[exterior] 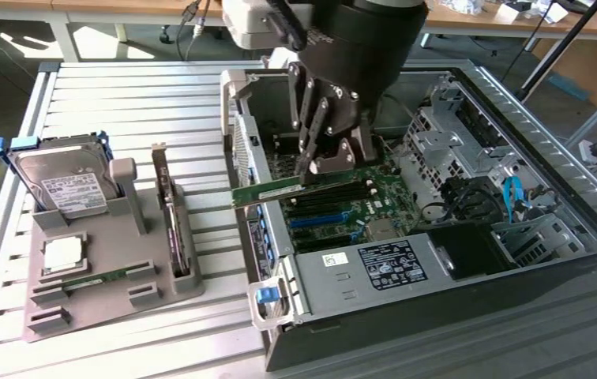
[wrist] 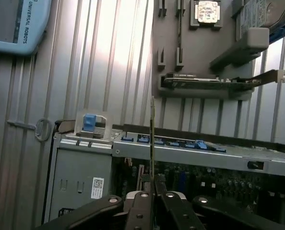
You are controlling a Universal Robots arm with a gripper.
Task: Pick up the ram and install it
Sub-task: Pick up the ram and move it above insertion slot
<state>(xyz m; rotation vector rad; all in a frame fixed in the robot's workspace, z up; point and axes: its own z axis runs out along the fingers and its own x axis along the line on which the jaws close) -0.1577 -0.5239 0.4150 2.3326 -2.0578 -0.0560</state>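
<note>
Green against the dark case: holding the ram (exterior: 288,191) in the gripper (exterior: 332,167), fingers (exterior: 354,154) clamping together on it near the end lying deeper inside. Hanging it roughly level and on edge over the open computer case (exterior: 509,106), well above the motherboard (exterior: 388,197), with the free end reaching out past the case wall on the exterior view's left, toward the grey holder (exterior: 99,304). Not yet seating it in the long black and blue slots (exterior: 325,215) underneath, as far as can be told. Looking from the wrist, seeing it edge-on as a thin line rising from between the fingertips.

Sitting the case toward the edge of the worktop (exterior: 130,95) on the exterior view's right. Keeping the holder near the opposite edge, with the hard drive (exterior: 67,185), the bracketed card (exterior: 172,225) and the small square chip (exterior: 65,253) resting in it.

Working, by the look of it, through the carrying and lining-up part of the job: pick-up being done, installing not yet. Judging the move ahead as calling for squaring the stick's length to one slot, centring it between that slot's ends, keeping it upright in the grip, and pressing straight and evenly. Otherwise risking catching on the case wall or a neighbouring slot.
</note>
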